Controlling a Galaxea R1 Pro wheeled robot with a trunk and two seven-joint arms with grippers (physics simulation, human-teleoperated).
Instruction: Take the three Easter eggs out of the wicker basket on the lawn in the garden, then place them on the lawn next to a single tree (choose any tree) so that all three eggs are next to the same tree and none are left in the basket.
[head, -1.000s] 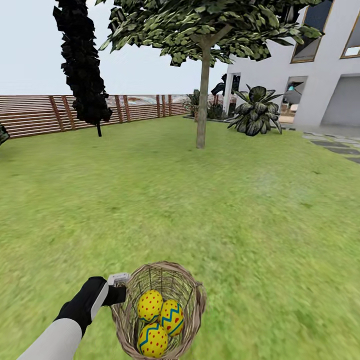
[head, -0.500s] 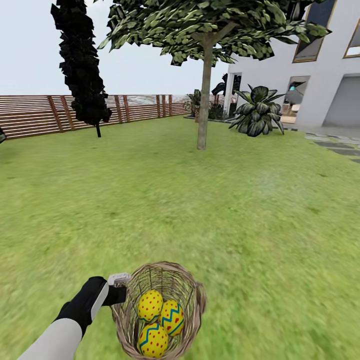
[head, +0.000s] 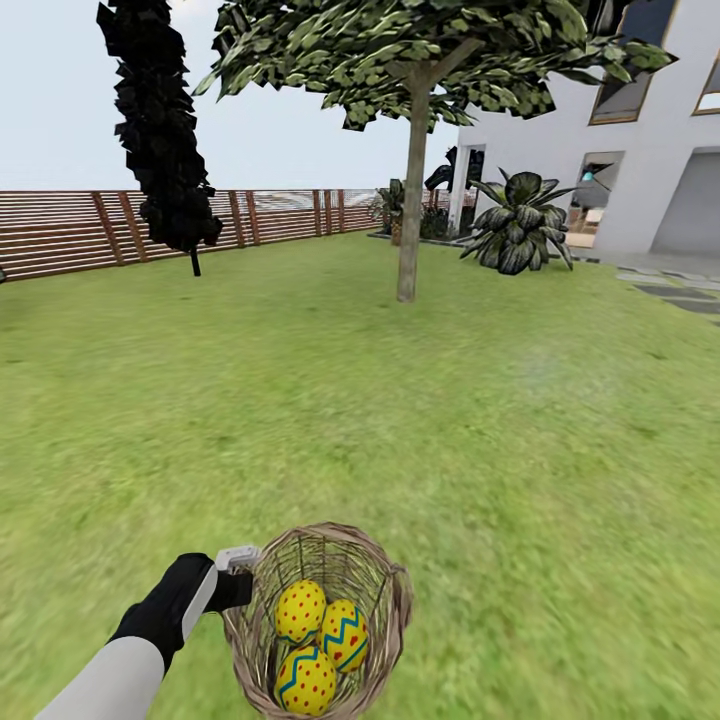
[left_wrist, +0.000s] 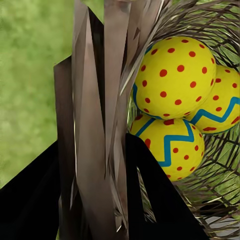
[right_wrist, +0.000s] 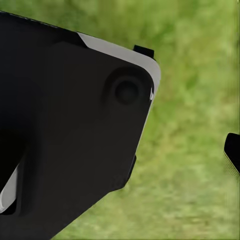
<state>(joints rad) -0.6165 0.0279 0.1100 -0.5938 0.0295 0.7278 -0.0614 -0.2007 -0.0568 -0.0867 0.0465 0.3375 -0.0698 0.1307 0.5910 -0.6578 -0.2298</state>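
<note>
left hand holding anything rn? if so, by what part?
Yes: the left hand is shut on the wicker basket, gripping its rim wall on the robot's left side. The three Easter eggs sit inside.

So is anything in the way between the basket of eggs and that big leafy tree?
Nothing visible. The left gripper holds the wicker basket by its rim, with the three Easter eggs inside. Only open lawn lies between it and the tree. The dark cypress stands off to the left.
</note>
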